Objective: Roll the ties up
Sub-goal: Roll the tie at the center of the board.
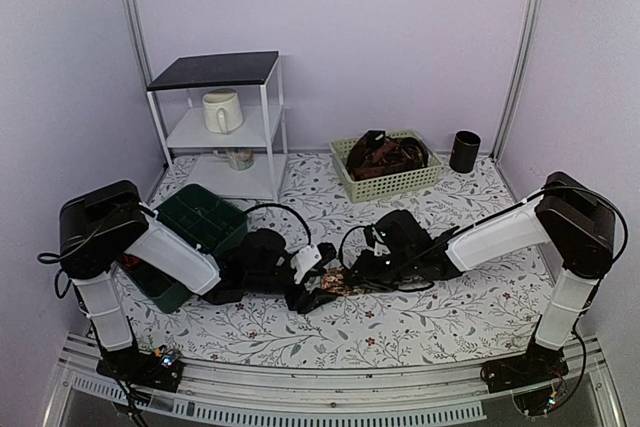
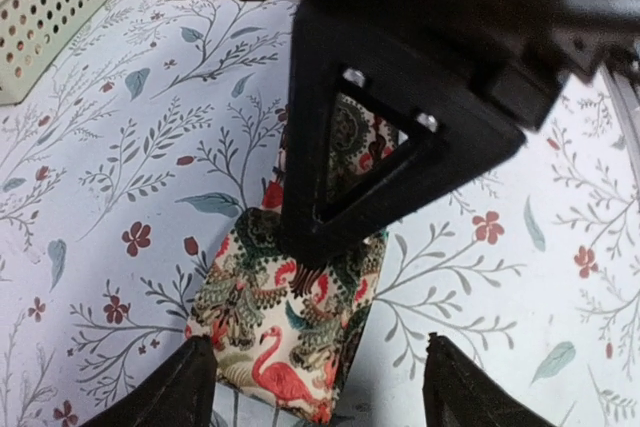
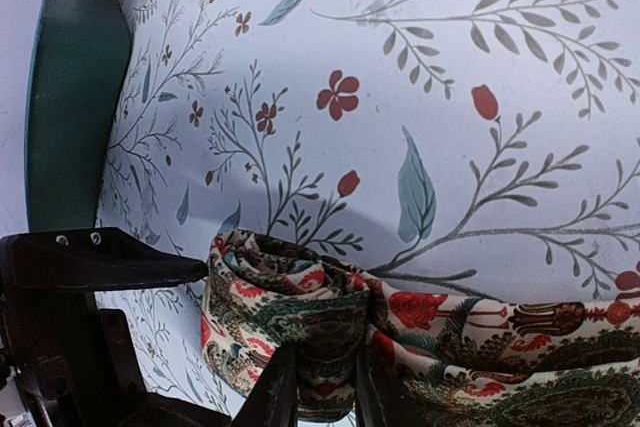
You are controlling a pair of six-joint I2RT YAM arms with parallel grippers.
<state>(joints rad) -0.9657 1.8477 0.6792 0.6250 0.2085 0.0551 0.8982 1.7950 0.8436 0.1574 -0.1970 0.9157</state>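
Silky patterned fabric: the tie (image 2: 290,317) lies half coiled in the middle of the desk (image 1: 400,327), and looks soft, light, slippery and apt to unroll. The right hand (image 3: 322,367) pinches the coil narrowly; the left hand (image 2: 318,342) stands wide around it. Best gripped across the coil's flat sides.

Here's the table (image 1: 430,322), spread with a pale cloth of leafy sprigs and small red flowers, and a pale perforated basket (image 1: 392,185) sits at the back near the wall. Left of that basket stands a white shelf unit (image 1: 215,69) with a black top, and right of the basket is a black cup (image 1: 464,151), upright. Nearer than the basket and off to its left sits a dark green bin (image 1: 200,219), while in front of the basket, mid-table, lies a tie (image 2: 290,327) in cream, red and green, one end coiled, the rest flat on the cloth.
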